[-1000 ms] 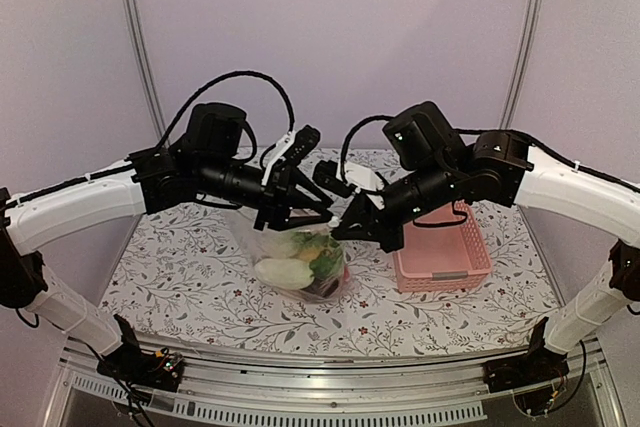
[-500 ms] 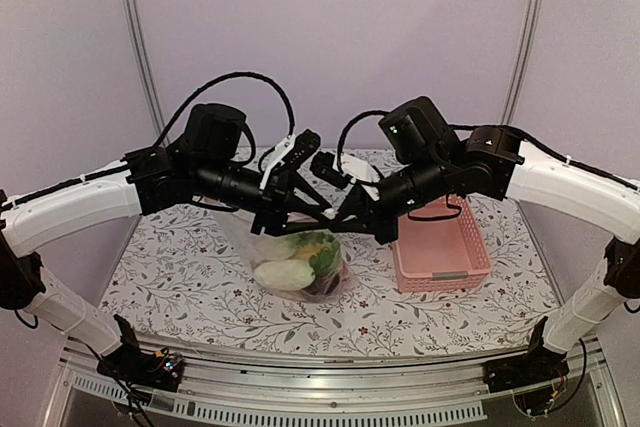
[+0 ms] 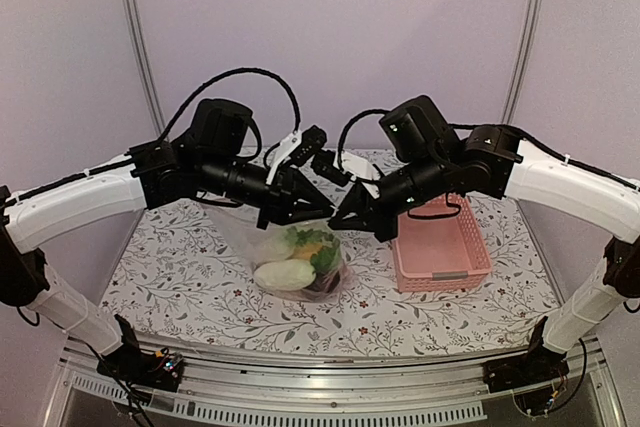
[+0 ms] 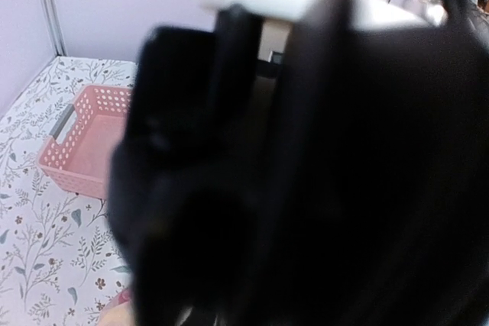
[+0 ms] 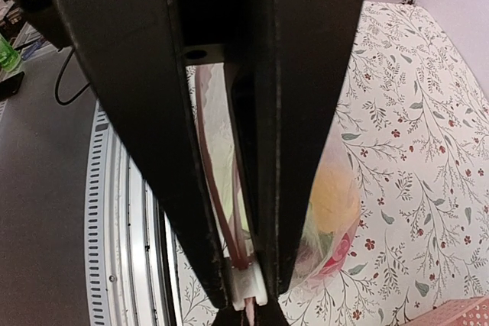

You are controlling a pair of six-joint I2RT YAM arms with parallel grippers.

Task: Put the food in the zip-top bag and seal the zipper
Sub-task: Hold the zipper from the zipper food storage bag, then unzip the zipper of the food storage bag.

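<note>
Your top view looks down from above the near edge across the floral table (image 3: 180,287); both wrist views sit very close, largely self-blocked. All three share that table.

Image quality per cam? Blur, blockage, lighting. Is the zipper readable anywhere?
Top external: even, soft light, no glare, fairly sharp; the grippers hide the bag's zipper. Left wrist: a dark, out-of-focus blur at the lens fills most of the frame; only the pink basket and floral table at left are sharp. Right wrist: the right end effector looms dark, but the zipper between its fingers is in focus.
</note>
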